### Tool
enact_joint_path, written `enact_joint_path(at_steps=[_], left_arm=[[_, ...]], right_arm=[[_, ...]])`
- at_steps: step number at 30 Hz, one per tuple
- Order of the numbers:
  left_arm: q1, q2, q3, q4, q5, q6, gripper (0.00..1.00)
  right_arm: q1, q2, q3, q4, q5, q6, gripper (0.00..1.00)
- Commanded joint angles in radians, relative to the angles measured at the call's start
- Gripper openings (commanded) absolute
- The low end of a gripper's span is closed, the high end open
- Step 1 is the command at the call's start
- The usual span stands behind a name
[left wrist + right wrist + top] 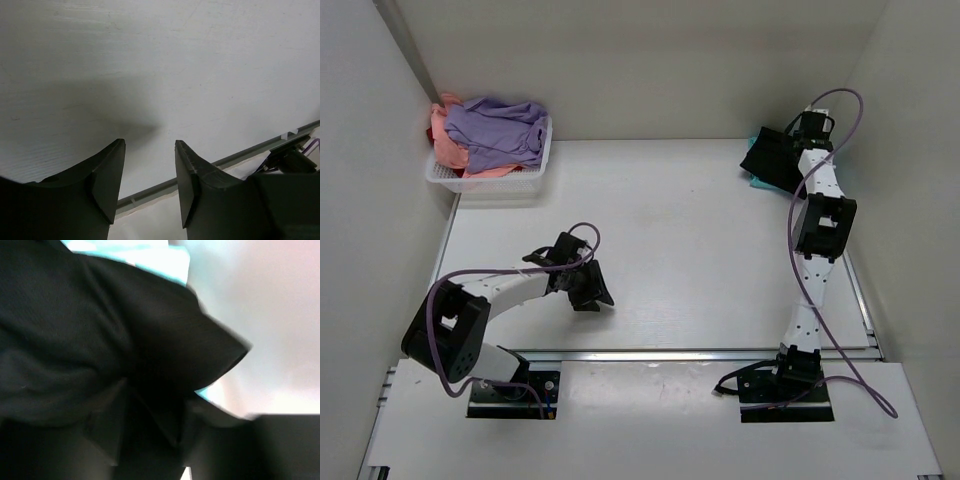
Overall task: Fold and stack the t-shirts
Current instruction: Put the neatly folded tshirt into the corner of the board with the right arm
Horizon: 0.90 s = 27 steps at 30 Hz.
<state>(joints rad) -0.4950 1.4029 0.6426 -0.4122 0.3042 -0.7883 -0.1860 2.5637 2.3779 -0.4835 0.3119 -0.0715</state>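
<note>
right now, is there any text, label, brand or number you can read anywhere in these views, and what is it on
No readable text in any view.
Black shirt: no print or label showing; the right wrist view of it is blurred.
Lavender shirt and pink shirt in the basket: plain cloth, no lettering.
Left arm's base plate: tiny coloured specks, too small to read.

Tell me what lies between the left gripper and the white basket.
Only bare white tabletop separates the left gripper from the basket. The top external view shows that stretch.
</note>
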Motion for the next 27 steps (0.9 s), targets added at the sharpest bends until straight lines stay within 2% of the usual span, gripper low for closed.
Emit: enact_joint_path(at_steps=[1, 3, 4, 5, 6, 10, 13, 14, 16, 21, 23, 27], left_arm=[[-0.007, 0.005, 0.029, 0.048, 0.041, 0.034, 0.56], [-0.011, 0.004, 0.022, 0.065, 0.053, 0.037, 0.58], [-0.013, -0.004, 0.017, 0.087, 0.061, 0.037, 0.64], [-0.002, -0.018, 0.009, 0.092, 0.065, 0.034, 0.89], [-0.004, -0.016, 0.003, 0.096, 0.076, 0.037, 0.99], [0.010, -0.068, 0.003, 0.070, 0.075, 0.063, 0.99], [0.036, -0.110, 0.008, 0.052, 0.093, 0.055, 0.99], [0.064, -0.119, 0.008, 0.044, 0.117, 0.049, 0.98], [0.091, -0.149, 0.005, 0.026, 0.162, 0.034, 0.98], [0.147, -0.251, 0.078, -0.037, 0.167, 0.053, 0.99], [0.165, -0.271, 0.146, -0.059, 0.145, 0.089, 0.99], [0.158, -0.194, 0.329, -0.164, 0.109, 0.177, 0.99]], right_arm=[[0.019, -0.005, 0.075, 0.109, 0.082, -0.005, 0.45], [0.017, -0.013, 0.084, 0.147, 0.107, -0.014, 0.56], [0.023, -0.016, 0.102, 0.176, 0.139, -0.022, 0.57], [0.026, -0.023, 0.112, 0.209, 0.171, -0.030, 0.58], [0.036, -0.034, 0.115, 0.244, 0.208, -0.040, 0.60], [0.059, -0.100, 0.129, 0.269, 0.292, -0.070, 0.73], [0.080, -0.258, 0.052, 0.238, 0.296, -0.073, 0.78], [0.094, -0.288, -0.012, 0.230, 0.297, -0.082, 0.78], [0.137, -0.460, -0.155, 0.233, 0.309, -0.096, 0.83], [0.295, -0.845, -0.676, 0.203, 0.316, -0.087, 0.89], [0.373, -1.012, -0.827, 0.145, 0.322, -0.041, 0.89], [0.537, -1.172, -1.057, -0.151, 0.285, 0.148, 0.89]])
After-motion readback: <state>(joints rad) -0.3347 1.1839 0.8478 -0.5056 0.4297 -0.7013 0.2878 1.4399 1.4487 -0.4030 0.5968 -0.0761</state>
